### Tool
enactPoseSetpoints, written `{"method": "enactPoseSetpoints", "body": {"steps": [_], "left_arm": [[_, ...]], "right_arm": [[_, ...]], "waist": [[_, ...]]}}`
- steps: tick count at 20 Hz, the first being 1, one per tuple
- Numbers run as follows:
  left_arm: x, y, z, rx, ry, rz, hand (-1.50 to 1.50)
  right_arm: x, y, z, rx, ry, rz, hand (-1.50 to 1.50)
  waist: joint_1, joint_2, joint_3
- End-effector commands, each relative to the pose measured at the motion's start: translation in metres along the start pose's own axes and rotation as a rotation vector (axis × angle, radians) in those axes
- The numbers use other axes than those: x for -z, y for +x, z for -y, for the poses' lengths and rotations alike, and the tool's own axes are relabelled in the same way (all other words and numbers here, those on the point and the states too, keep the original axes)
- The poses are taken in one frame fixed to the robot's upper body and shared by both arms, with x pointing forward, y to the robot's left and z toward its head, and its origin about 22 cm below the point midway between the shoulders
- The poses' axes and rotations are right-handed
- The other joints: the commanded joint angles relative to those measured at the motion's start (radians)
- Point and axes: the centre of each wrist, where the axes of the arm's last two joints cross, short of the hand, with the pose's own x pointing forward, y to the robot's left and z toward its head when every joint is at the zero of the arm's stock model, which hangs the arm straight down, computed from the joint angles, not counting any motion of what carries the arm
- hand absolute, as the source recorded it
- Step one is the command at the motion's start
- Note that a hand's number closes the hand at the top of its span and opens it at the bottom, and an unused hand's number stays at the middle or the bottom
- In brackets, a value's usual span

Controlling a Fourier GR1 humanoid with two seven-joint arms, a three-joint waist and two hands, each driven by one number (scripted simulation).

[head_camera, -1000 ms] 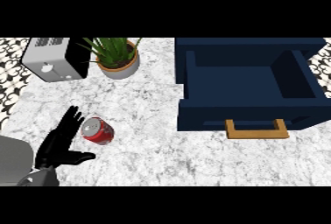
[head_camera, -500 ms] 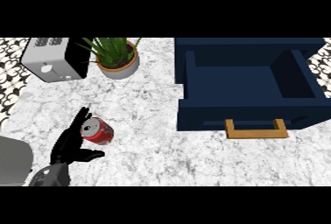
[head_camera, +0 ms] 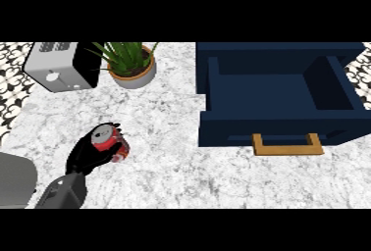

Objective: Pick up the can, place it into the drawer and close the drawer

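Note:
A red can (head_camera: 109, 142) with a silver top stands on the marble counter at the lower left. My left hand (head_camera: 83, 158) comes in from the lower left edge and is shut on the can, fingers curled over its far side and thumb on its near side. The navy drawer (head_camera: 217, 93) stands pulled open at the upper right, its inside bare, with a wooden handle (head_camera: 286, 146) on its front. The can and hand are well to the left of the drawer. My right hand does not show.
A silver toaster (head_camera: 62, 66) sits at the back left. Beside it is a potted plant (head_camera: 132, 62) in a grey pot. The marble counter (head_camera: 188, 171) runs between the can and the drawer front.
My left hand has moved in from the can's left side and its fingers have curled round the can. The can has shifted a little in the hand.

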Motion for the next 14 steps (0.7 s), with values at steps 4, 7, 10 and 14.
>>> {"method": "enactPoseSetpoints", "body": {"steps": [4,7,10,14], "left_arm": [[0.020,0.014,0.022,-0.042,-0.127,0.034,1.50],[0.023,0.026,0.033,-0.050,-0.163,0.060,1.50],[0.029,0.027,0.040,-0.067,-0.083,0.104,1.50],[0.022,0.003,0.067,-0.108,0.111,0.193,1.50]], "right_arm": [[-0.015,-0.009,0.005,0.014,0.015,-0.010,-1.50],[-0.010,0.014,-0.007,0.021,-0.008,0.000,-1.50],[-0.018,0.016,0.004,0.022,-0.013,0.002,-1.50],[-0.013,-0.003,-0.006,0.030,-0.023,0.007,-1.50]], "waist": [[0.002,-0.002,0.001],[0.008,-0.004,0.001],[0.002,-0.003,0.001],[0.005,-0.005,0.002]]}}
